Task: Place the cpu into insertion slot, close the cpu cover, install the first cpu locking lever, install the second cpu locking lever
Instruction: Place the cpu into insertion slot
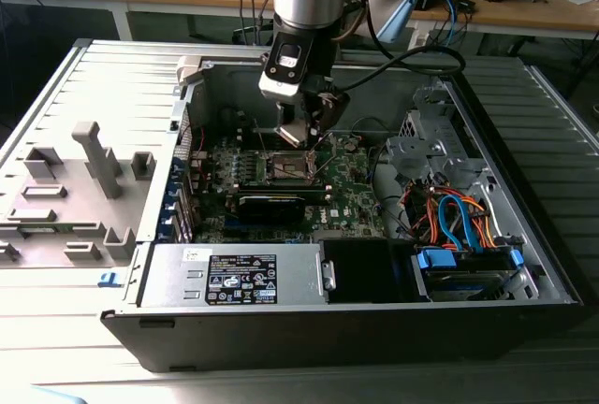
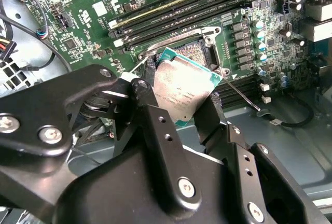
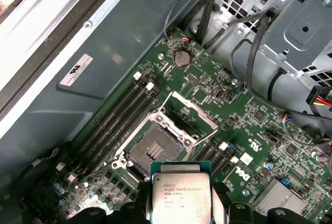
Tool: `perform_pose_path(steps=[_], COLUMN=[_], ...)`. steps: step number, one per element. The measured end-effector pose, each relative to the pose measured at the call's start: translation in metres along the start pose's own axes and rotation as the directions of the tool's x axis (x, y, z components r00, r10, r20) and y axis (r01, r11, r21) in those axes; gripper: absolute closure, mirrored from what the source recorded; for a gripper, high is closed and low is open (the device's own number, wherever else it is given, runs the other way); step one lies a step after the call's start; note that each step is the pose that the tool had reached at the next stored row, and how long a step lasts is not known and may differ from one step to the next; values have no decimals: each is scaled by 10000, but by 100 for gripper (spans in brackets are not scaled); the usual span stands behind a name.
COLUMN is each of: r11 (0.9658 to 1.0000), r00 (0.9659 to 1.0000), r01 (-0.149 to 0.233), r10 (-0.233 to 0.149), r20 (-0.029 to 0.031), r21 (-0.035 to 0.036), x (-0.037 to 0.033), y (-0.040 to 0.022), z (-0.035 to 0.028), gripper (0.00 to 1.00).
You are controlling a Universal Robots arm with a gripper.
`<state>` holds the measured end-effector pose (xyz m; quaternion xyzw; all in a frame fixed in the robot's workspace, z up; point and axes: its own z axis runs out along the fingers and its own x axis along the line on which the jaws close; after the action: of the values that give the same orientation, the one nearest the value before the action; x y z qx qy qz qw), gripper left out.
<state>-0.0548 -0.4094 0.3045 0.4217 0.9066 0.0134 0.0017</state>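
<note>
The claw [image 2: 181, 105] is clenched on the cpu [image 2: 184, 89], its two black fingers [image 2: 148, 97] pinching opposite edges of the chip. It holds the chip inside the open computer case [image 1: 524, 264], above the motherboard [image 3: 249, 130] and just short of the insertion slot [image 3: 155, 151]. The chip is not yet seated. The cpu cover [image 3: 195, 110] stands swung open at the slot's far side, and a thin wire lever [image 2: 241, 95] lies clear beside the slot, so the way down looks free.

The step in hand appears to be the placing. To do it well, the chip should arrive square over the slot and level, then settle under its own weight with no pressing, since the contacts in the tan centre would likely bend under a skewed or forced landing. The fingers grip the edges only, which should leave room for the chip to drop inside the dark rim.

The cpu's silvery top faces up toward the wrist, with its underside toward the board. Being close to square, it has no marked long axis. In both wrist views its edges look turned against the slot's rim, so a twist about the vertical seems needed before it can drop in
</note>
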Motion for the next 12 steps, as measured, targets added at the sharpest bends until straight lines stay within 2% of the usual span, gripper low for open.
perform_pose_path(steps=[12], r11=[9992], r00=[9992], r01=[-405], r10=[405], r20=[11], r21=[-4], x=[0], y=[0], z=[8], gripper=[45])
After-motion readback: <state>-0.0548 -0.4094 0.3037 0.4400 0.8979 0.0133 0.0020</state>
